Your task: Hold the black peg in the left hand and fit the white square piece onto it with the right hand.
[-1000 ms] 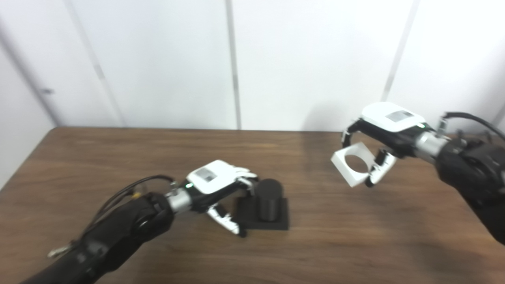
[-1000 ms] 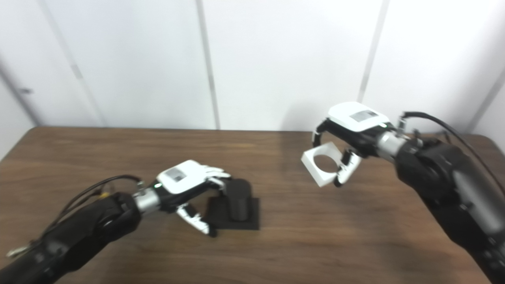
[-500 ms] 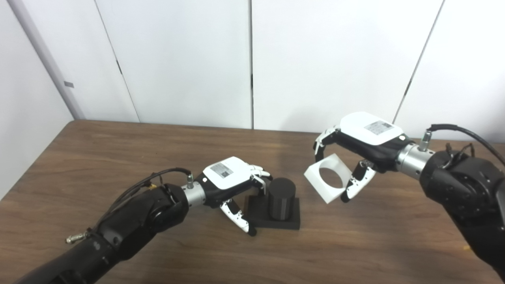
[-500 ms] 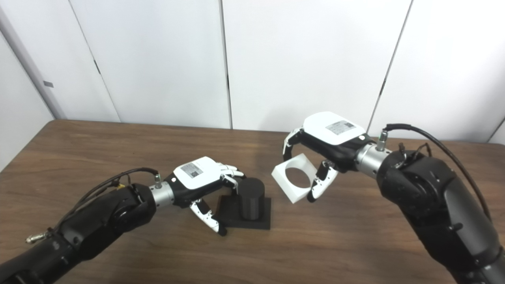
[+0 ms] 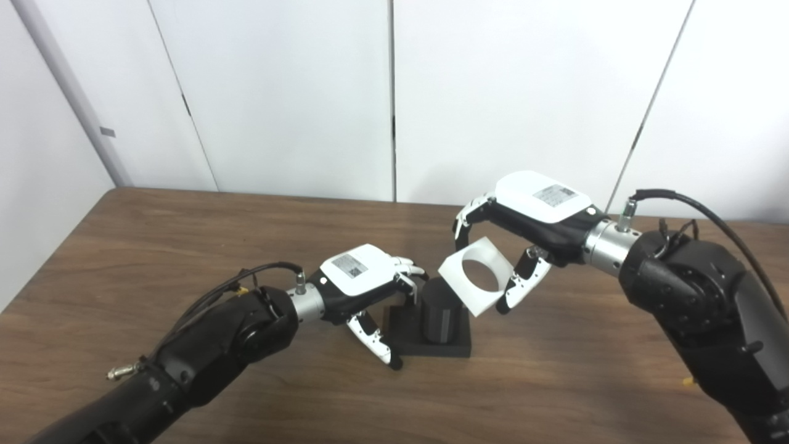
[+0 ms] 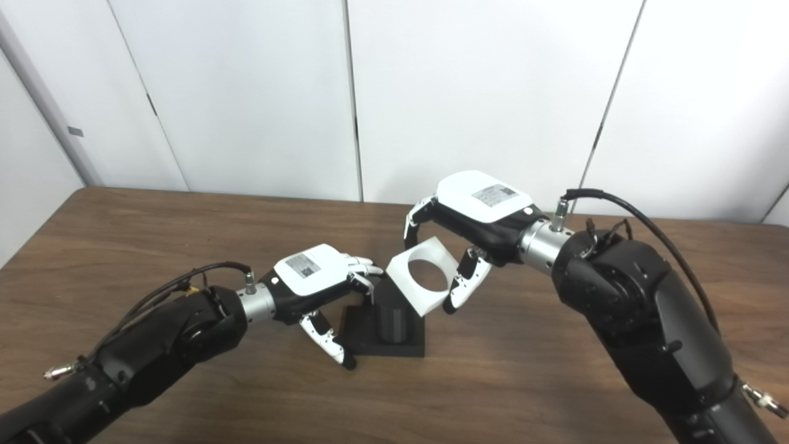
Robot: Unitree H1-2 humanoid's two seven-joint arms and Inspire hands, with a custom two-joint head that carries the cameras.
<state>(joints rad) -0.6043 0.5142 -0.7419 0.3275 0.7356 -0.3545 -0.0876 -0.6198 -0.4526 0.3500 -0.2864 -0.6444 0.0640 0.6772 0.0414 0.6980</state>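
A black peg (image 5: 439,316) stands upright on its square black base (image 5: 457,349) at mid-table. My left hand (image 5: 360,279) is part open against it from the left: its fingers (image 5: 412,274) rest against the peg's upper side and the thumb reaches down to the base's near left corner. The white square piece (image 5: 455,279), with a round hole through it, hangs tilted in the air just above and to the right of the peg top. My right hand (image 5: 537,211) is shut on it, fingers over its far edge and thumb on its right edge. The piece's lower left edge overlaps the peg top in both views.
The brown wooden table (image 5: 185,246) ends at white wall panels (image 5: 277,92) behind. Black cables run along both forearms (image 6: 616,203).
My right hand has carried the white piece leftward until it hangs close over the peg. The left hand and peg have stayed put. The camera shifted early on.
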